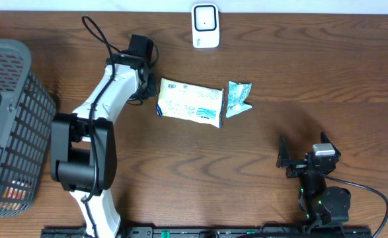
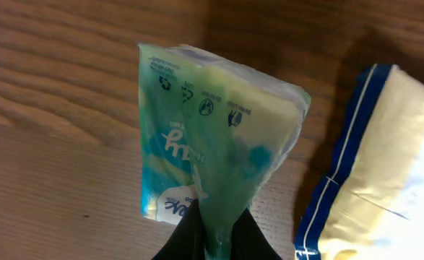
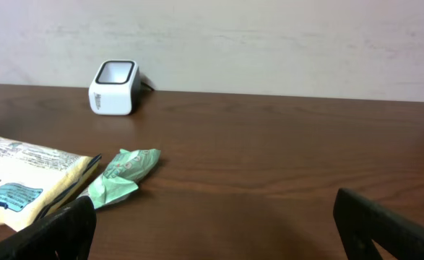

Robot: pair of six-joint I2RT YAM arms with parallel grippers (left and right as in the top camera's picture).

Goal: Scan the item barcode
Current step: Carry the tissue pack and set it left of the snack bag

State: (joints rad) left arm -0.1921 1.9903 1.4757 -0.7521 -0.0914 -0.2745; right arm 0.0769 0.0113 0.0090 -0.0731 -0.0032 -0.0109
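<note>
The left gripper (image 2: 214, 238) is pinching, as far as its dark fingertips show, the near end of a green packet (image 2: 212, 137), which is fanning out over the wooden table (image 2: 53, 144). A yellow bag (image 2: 392, 166) with a blue edge is lying just right of it.

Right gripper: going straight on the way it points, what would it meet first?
Nothing, as far as the wrist view shows: the open right gripper faces bare table up to the back wall. The green packet and the scanner lie off to its left, though depth is unclear.
</note>
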